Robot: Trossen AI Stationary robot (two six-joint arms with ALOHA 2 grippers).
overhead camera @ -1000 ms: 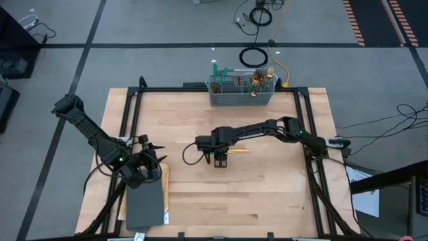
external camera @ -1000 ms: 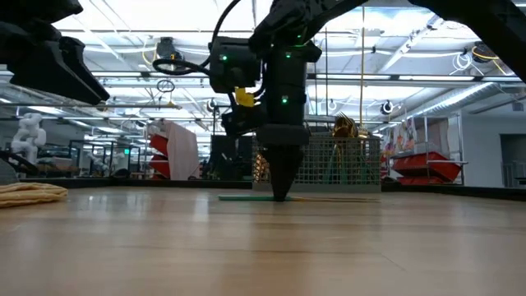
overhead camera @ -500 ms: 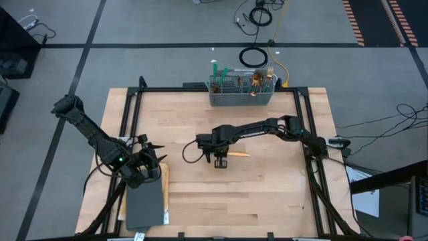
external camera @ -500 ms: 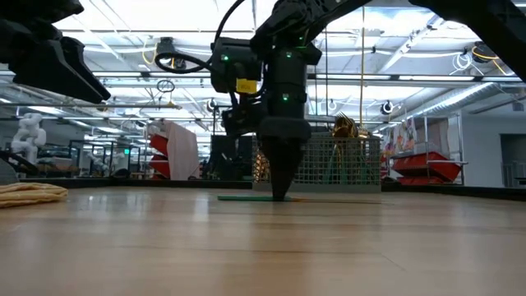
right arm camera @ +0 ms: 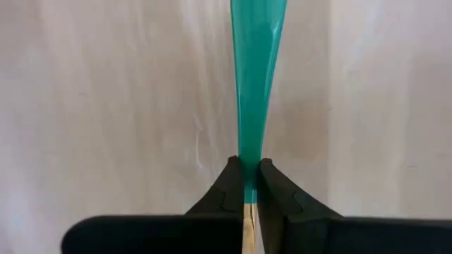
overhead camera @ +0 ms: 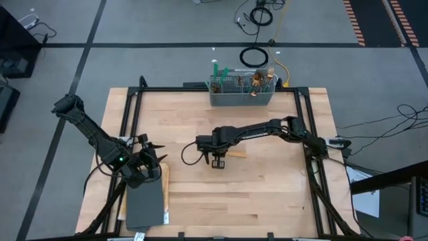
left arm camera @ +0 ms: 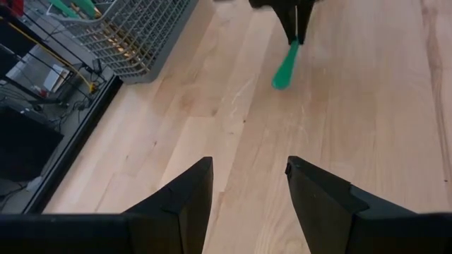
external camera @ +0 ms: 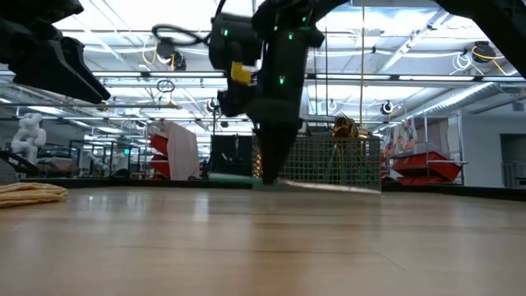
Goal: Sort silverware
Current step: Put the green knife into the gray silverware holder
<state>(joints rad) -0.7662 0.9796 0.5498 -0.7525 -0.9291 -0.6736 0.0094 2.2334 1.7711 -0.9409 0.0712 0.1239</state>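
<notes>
One piece of silverware, with a teal handle and a gold head, hangs just above the middle of the table. My right gripper is shut on it; in the low view the gripper has the handle sticking out to one side. More silverware stands upright in the grey wire basket at the table's far edge. My left gripper waits open near the left edge, with nothing between its fingers. My right gripper pinches the piece between its two fingers at the narrow end of the teal handle, where it meets the gold part. The fingers come from above, pointing down, and lie across the piece. It hangs roughly level, clear of the table.
A grey flat pad lies at the near left corner, with a tan bundle beside it. Black frame rails run along the table's edges. Bare wood lies right of and nearer than the right gripper.
My right gripper has risen from the table, lifting the teal-handled piece with it. That piece lay flat on the wood a second ago and now hangs clear of it.
</notes>
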